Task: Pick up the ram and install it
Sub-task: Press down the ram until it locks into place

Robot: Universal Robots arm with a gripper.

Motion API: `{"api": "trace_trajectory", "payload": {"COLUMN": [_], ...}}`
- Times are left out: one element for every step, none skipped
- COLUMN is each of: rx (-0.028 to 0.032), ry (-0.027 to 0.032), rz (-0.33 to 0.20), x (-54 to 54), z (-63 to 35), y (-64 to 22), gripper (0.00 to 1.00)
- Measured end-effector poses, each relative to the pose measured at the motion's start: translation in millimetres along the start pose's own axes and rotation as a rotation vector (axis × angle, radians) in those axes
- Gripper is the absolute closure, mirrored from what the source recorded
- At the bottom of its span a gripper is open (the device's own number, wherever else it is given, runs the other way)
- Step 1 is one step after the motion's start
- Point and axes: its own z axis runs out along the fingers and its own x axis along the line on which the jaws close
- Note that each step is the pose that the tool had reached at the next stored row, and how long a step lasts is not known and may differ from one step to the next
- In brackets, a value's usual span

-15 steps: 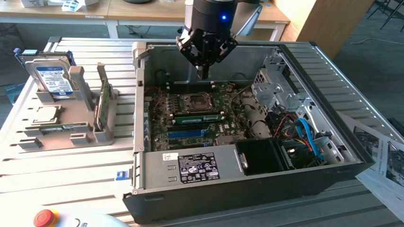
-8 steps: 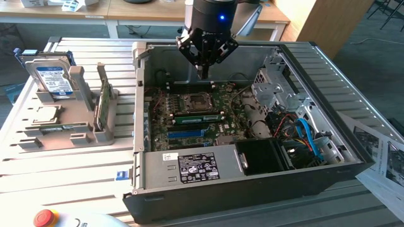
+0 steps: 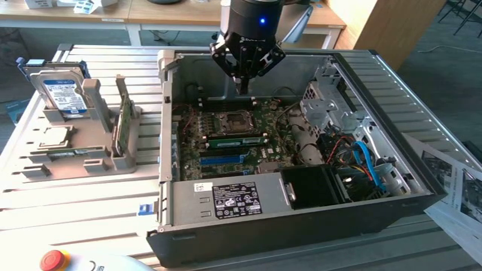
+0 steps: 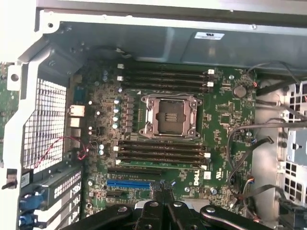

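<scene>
So the pincer hangs over the open PC case, fingers pinched together on nothing. The ram already sits in a motherboard slot beside the CPU socket, so I'd call this the tail end; any next move needs a check that it's fully seated.

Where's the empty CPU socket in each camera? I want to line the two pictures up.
Exterior view: the CPU socket sits mid-motherboard inside the open case, below the claw in the picture.
Wrist view: the CPU socket lies between the two banks of memory slots.
Shared landmark: the blue expansion slot, just beyond one bank of slots from the socket.
</scene>
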Motion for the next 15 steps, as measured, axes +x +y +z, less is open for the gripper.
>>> {"api": "trace_trajectory", "payload": {"rx": [-0.0001, -0.0001, -0.0002, -0.0002, 0.0002, 0.0004, 0.0006, 0.0008, 0.0009, 0.0009, 0.0009, 0.0010, 0.0012, 0.0011, 0.0011], "ry": [-0.0002, -0.0001, -0.0002, -0.0002, -0.0002, -0.0002, -0.0002, -0.0002, -0.0001, -0.0002, -0.0002, -0.0002, -0.0001, -0.0002, -0.0002], "rz": [0.006, 0.007, 0.007, 0.007, 0.007, 0.007, 0.007, 0.007, 0.007, 0.007, 0.007, 0.007, 0.007, 0.007, 0.007], "x": [0.0, 0.0, 0.0, 0.0, 0.0, 0.0, 0.0, 0.0, -0.1, 0.0, 0.0, 0.0, 0.0, 0.0, 0.0], "z": [0.0, 0.0, 0.0, 0.0, 0.0, -0.1, -0.2, -0.3, -0.5, -0.7, -0.8, -1.1, -1.5, -1.7, -2.0], "y": [0.0, 0.0, 0.0, 0.0, 0.0, 0.0, -0.1, 0.0, 0.0, 0.0, 0.0, 0.0, 0.0, 0.0, 0.0], "gripper": [0.90, 0.90, 0.90, 0.90, 0.90, 0.90, 0.90, 0.90, 0.90, 0.90, 0.90, 0.90, 0.90, 0.90, 0.90]}}
